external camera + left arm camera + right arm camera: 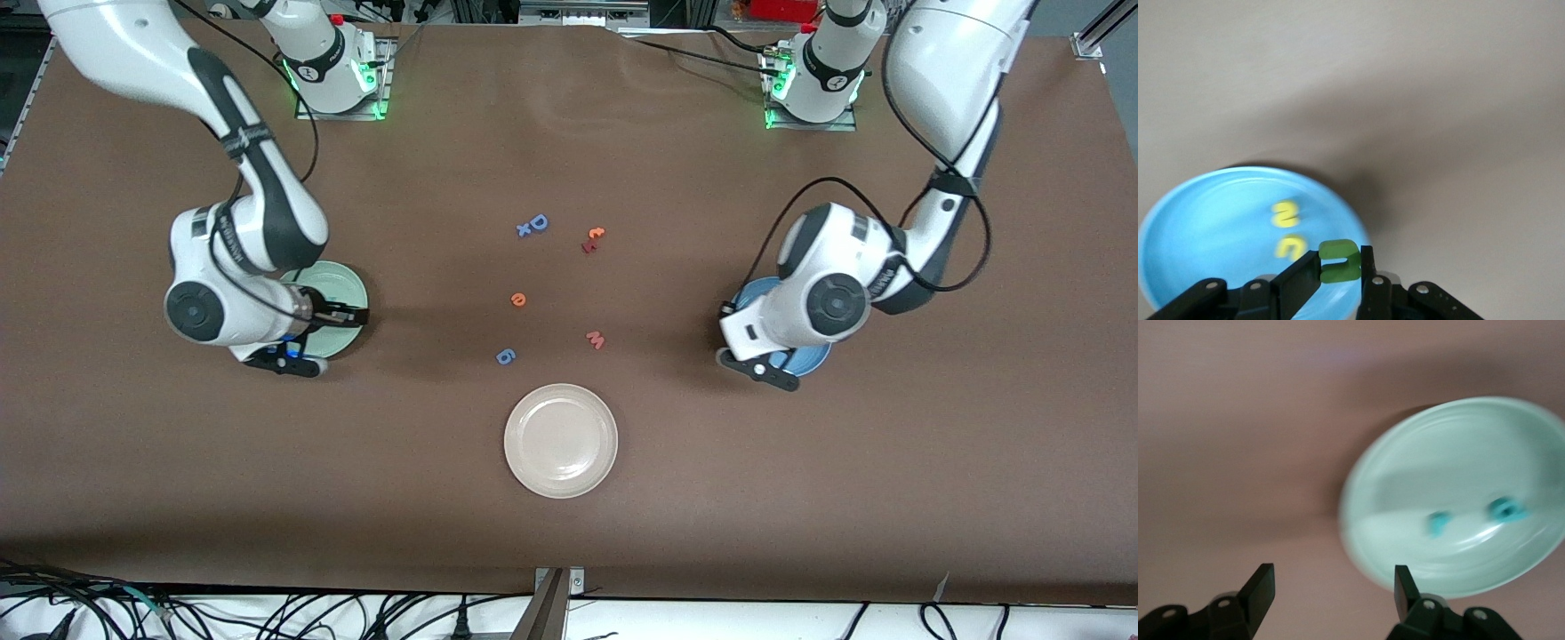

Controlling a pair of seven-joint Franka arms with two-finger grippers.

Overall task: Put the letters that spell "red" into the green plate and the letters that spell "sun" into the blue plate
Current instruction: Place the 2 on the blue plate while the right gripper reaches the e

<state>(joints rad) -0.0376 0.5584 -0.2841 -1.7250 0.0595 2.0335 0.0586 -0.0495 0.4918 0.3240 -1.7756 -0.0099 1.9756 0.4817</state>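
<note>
Front view: on the brown worktop (569, 133) the right hand (342, 316) is over the green plate (342, 284) at the right arm's end, and the left hand (765, 366) is over the blue plate (805, 360) at the left arm's end. The orange "e" (518, 300) lies mid-worktop, farther from the camera than the cream plate (561, 440).

Left wrist view: the left hand (1338, 267) pinches the green "n" (1339, 261) above the blue plate (1205, 227), where the yellow "s" (1285, 215) and "u" (1290, 245) lie.

Right wrist view: the right hand (1331, 587) is spread wide and holds nothing; two teal letters (1471, 515) lie in the green plate (1405, 493).
</note>
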